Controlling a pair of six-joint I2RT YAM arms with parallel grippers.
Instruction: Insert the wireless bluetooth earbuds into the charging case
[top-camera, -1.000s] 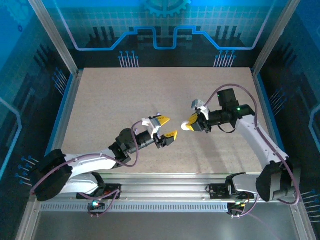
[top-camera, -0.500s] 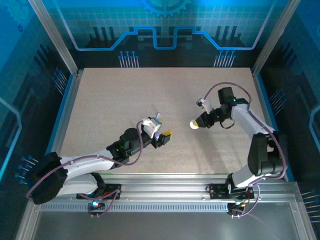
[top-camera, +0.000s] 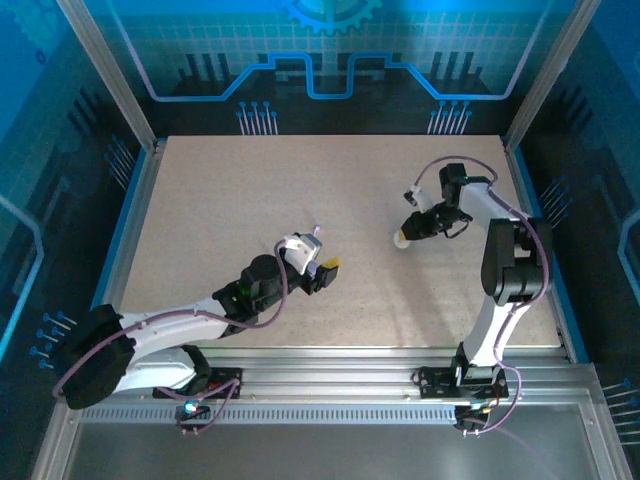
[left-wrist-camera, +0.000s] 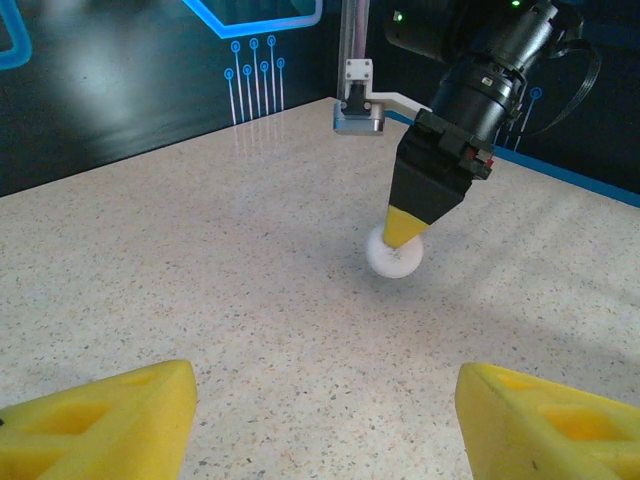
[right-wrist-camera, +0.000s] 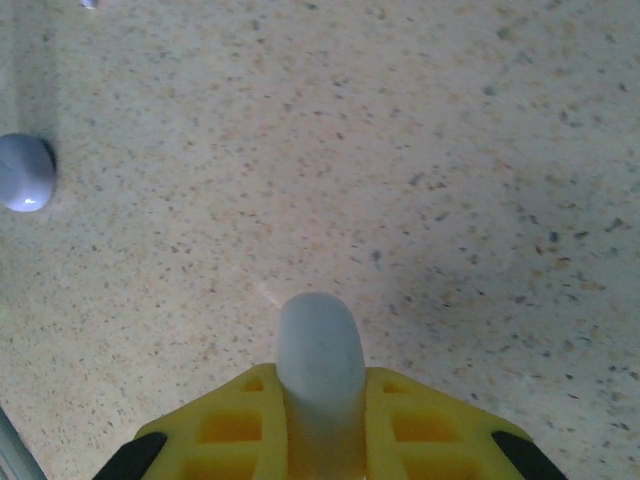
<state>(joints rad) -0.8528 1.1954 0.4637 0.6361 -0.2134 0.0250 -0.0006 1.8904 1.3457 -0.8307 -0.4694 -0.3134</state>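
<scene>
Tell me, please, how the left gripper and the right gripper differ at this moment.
The left gripper is open, jaws wide apart; the right gripper is shut. The left gripper holds nothing; the right gripper clamps the pale round charging case. The left gripper aims along the table; the right gripper points steeply down at it. Both have yellow fingertips.

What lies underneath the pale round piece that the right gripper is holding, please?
Speckled table lies beneath the pale round piece, which is pinched in the right gripper at or just above the surface. The contact spot itself is covered by the piece.
</scene>
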